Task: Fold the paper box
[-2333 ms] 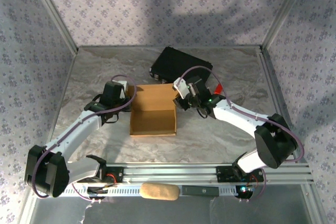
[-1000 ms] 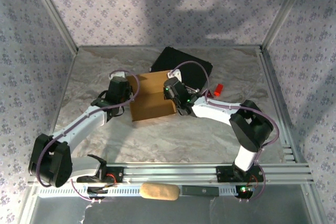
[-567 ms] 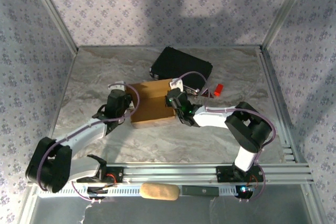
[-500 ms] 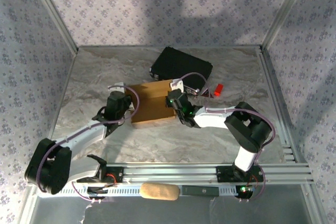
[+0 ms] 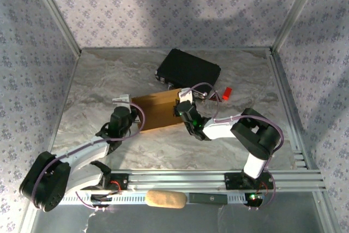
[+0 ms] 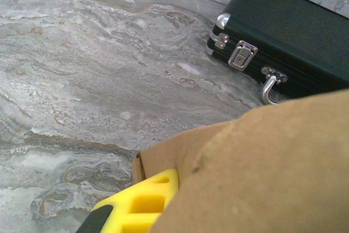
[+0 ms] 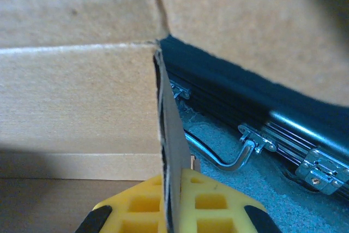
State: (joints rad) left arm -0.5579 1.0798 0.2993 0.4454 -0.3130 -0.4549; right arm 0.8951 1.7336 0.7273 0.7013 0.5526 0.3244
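Paper box (image 5: 155, 112): tan-brown cardboard, partly closed, on the middle of the grey marbled table (image 5: 92, 85), long edge slightly skewed. Its far right corner is just beside the black hard case with metal latches (image 5: 188, 69); cannot tell if they touch.

Left side: a wide stretch of bare table between the box and the left wall. More bare table near of the box, up to the metal rail.

Left arm: elbow low at the near left corner, forearm running up and right to the box's left end. Left gripper (image 5: 132, 116) closed on the box's left wall. Left wrist view has one yellow pad (image 6: 143, 200) against the cardboard and the other hidden behind it.

Right arm: elbow folded close to the base, forearm lying low and pointing left to the box's right end. Right gripper (image 5: 180, 111) clamped on a thin cardboard panel, whose edge stands upright between the yellow pads (image 7: 143, 207).

Right of the box: a small red object (image 5: 226, 92), then open table to the right rail.
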